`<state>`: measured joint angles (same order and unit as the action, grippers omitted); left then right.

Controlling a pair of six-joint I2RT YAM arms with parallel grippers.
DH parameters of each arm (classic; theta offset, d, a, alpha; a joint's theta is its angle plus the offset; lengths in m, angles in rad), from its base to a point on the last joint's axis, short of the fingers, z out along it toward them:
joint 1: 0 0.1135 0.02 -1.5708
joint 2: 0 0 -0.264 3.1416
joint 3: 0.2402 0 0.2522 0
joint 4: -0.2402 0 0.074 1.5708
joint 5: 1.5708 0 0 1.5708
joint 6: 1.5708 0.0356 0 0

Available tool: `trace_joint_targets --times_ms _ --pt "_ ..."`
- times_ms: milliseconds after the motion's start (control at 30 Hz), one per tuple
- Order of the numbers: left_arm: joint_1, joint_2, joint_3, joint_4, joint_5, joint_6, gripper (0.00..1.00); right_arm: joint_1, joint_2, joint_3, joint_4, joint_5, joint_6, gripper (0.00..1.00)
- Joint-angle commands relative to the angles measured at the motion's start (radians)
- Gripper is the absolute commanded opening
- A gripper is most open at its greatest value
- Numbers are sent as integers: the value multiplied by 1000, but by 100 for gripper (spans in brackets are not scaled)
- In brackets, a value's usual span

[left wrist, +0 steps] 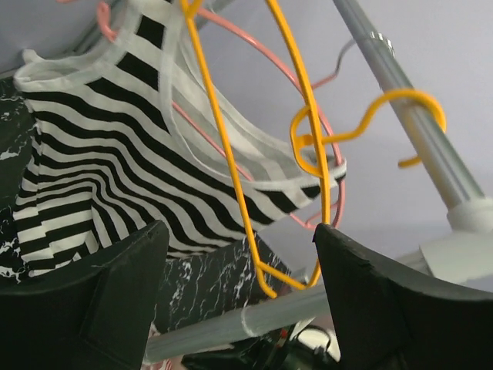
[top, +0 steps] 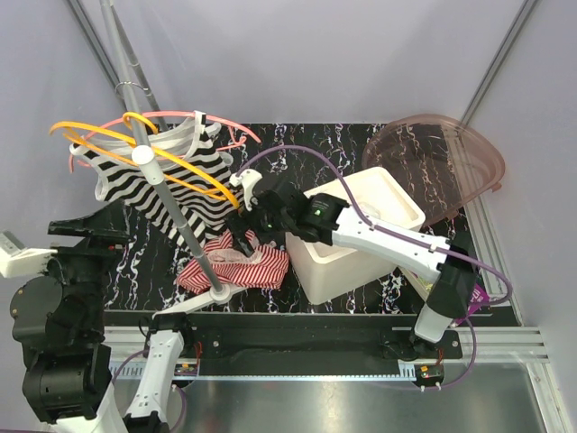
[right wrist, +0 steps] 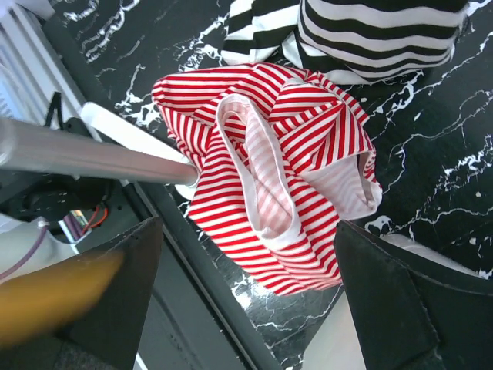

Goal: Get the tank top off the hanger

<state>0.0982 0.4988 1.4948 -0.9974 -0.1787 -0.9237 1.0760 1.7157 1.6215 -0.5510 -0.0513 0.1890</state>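
In the right wrist view the tank top (right wrist: 370,38) is cut off by the top edge. A yellow shape (right wrist: 46,301) at lower left is too blurred to identify. In the left wrist view the pink hanger (left wrist: 102,23) runs mostly in plain view. The yellow hanger (left wrist: 404,94) is cropped at the top. From above, the left arm (top: 54,343) is cropped at the corner.

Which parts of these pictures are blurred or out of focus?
Right wrist view: a yellow shape at lower left is a blurred smear, while the red striped garment is sharp. Left wrist view: the tank top and yellow hanger are crisp. Top view: evenly lit, sharp.
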Motion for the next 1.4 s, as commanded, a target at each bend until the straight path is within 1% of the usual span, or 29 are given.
trace_joint_targets --times_ms 0,33,133,233,400,633,800,867,933,1033,1100,1167,1233,1367 --pt "-2 -3 1 32 238 157 80 -5 -180 -52 59 116 38 100" --pt "-3 -20 -5 34 301 158 80 -2 -200 -67 69 107 36 100" --pt "-2 -61 -50 42 364 158 79 27 -272 -136 98 68 20 100" --pt "-2 -94 -80 42 378 172 79 59 -321 -167 112 54 10 100" --pt "-3 -114 -93 42 418 169 79 90 -375 -192 118 -22 -6 100" --pt "-2 -114 -44 39 455 201 79 147 -412 -256 135 -128 -63 100" --pt "-3 -103 -15 16 461 207 79 157 -315 -215 131 -154 -94 100" --pt "-5 -106 -8 -4 467 212 79 156 -243 -204 140 -147 -106 100" --pt "-9 -115 1 -24 441 220 79 156 -174 -193 149 -142 -128 100" --pt "-21 -120 25 -50 417 229 79 160 -116 -199 207 -108 -149 100" --pt "-31 -121 41 -70 401 227 79 159 -102 -224 275 -67 -172 100" --pt "-48 -115 56 -93 384 227 79 160 -81 -244 339 -24 -226 99" --pt "-67 -115 79 -109 355 233 79 159 -42 -262 368 17 -282 100" --pt "-94 -106 113 -158 295 230 79 160 39 -264 382 45 -385 100"
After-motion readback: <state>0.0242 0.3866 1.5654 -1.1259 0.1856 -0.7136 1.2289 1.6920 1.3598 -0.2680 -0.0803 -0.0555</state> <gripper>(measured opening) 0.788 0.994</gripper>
